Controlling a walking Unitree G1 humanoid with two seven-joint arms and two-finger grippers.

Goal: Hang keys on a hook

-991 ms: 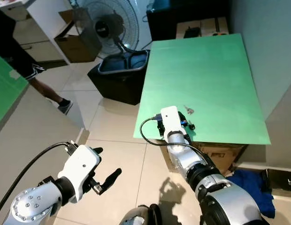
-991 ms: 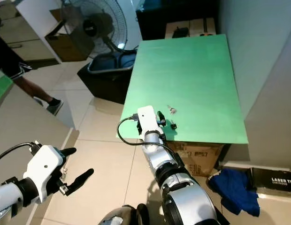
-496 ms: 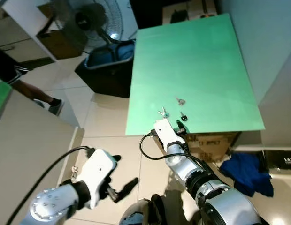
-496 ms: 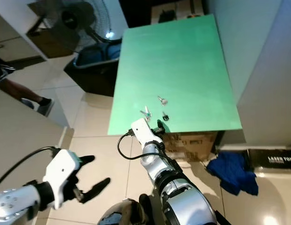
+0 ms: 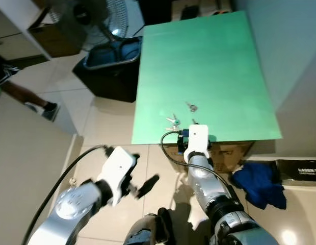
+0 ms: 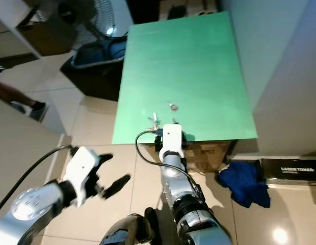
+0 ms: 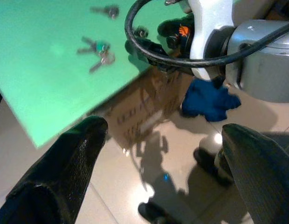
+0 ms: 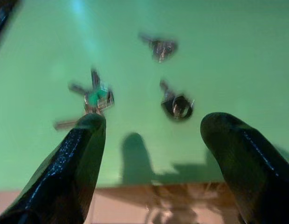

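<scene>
Three sets of keys lie near the front edge of the green table top (image 5: 199, 61). A bunch with a teal tag (image 8: 93, 99) is on the left. A single silver key (image 8: 159, 46) lies farther in, and a black-headed key (image 8: 177, 105) lies closest. My right gripper (image 8: 154, 123) hovers open at the table's front edge, just short of the keys, with nothing between its fingers. My left gripper (image 7: 163, 128) is open over the floor tiles, left of the table and below its edge. No hook can be made out.
A cardboard box (image 5: 227, 152) sits under the table. A blue cloth (image 5: 257, 181) and a black box (image 5: 300, 172) lie on the floor to the right, beside a wall. A black bin (image 5: 109, 61) and a fan (image 5: 104, 15) stand beyond on the left. A person's leg (image 5: 25, 99) is at far left.
The camera has shifted. My right gripper has drawn back to the table's front edge, uncovering the teal-tagged bunch. My left arm has swung in toward the table.
</scene>
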